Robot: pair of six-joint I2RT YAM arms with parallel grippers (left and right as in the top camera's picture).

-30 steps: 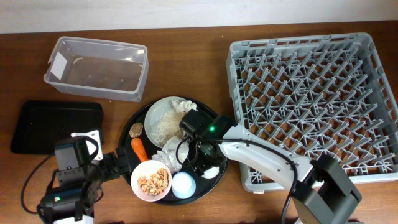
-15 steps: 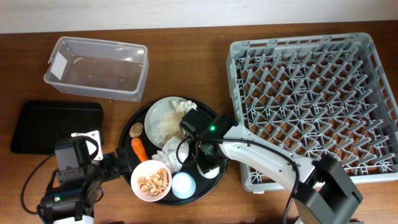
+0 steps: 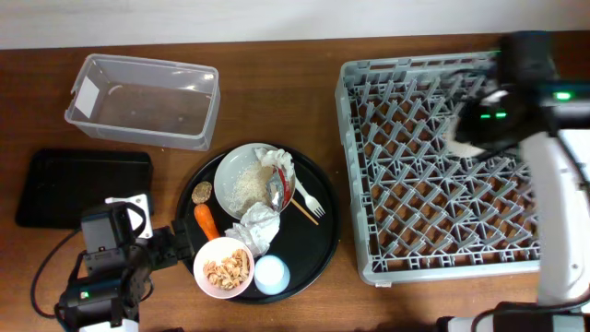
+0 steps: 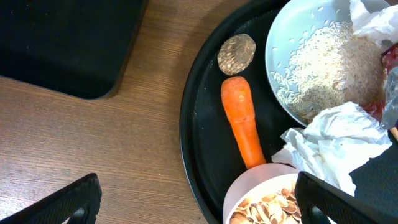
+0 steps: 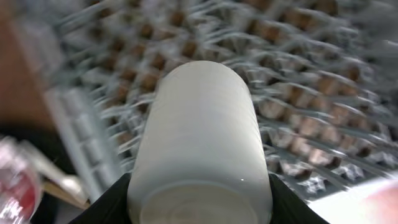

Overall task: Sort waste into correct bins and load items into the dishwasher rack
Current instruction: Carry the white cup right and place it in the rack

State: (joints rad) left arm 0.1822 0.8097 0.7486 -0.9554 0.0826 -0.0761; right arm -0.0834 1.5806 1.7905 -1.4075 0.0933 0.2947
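Overhead, right claw (image 3: 464,136) holds white cup (image 5: 199,137) above the grey peg-filled rack (image 3: 415,203).

No writing, brand, number or sign can be read in any view. The only label is the white label (image 3: 85,92) on the end wall of the clear plastic tub (image 3: 147,103), which stands near the far left corner of the table. From overhead it looks like a plain white patch, too small to show any print.
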